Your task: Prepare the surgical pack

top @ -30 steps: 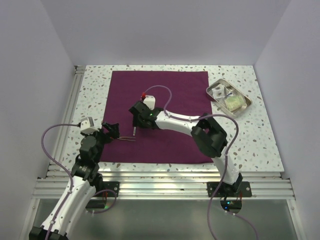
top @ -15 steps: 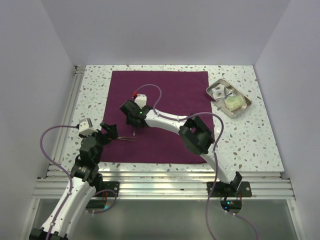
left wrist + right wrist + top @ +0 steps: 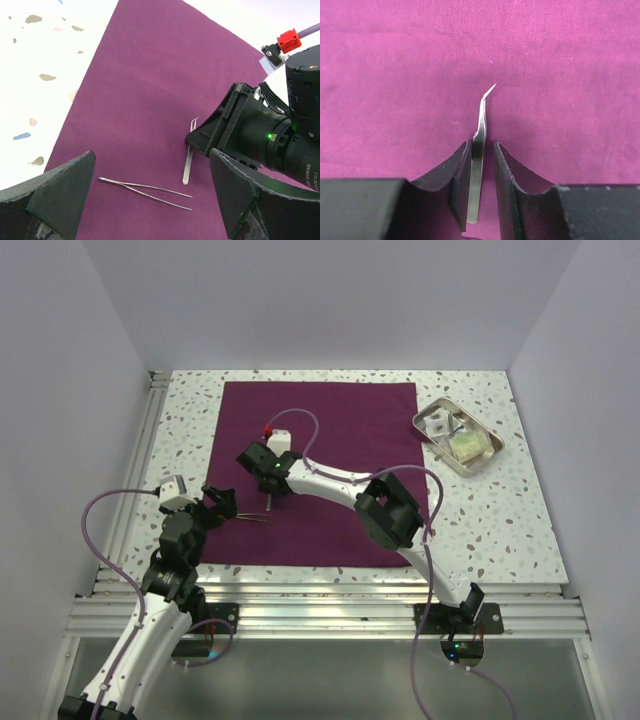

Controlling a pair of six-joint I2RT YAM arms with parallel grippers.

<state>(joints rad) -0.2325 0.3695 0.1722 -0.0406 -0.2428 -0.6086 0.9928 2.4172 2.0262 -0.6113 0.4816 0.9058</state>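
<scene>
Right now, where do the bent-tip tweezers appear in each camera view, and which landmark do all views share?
Top external: bent-tip tweezers left of centre, just below the right end effector.
Left wrist: tweezers right of centre, sticking out under that end effector.
Right wrist: tweezers in the centre, between the fingers, tip up.
Shared landmark: the purple cloth under them.

Curved tweezers (image 3: 481,115), straight tweezers (image 3: 115,182), tray (image 3: 441,448)

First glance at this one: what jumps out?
A plum-purple surgical pack lies spread flat on the speckled table. The right gripper straddles curved-tip tweezers on its left half, straight tweezers lying close by. A metal tray sits at the right rear.
</scene>
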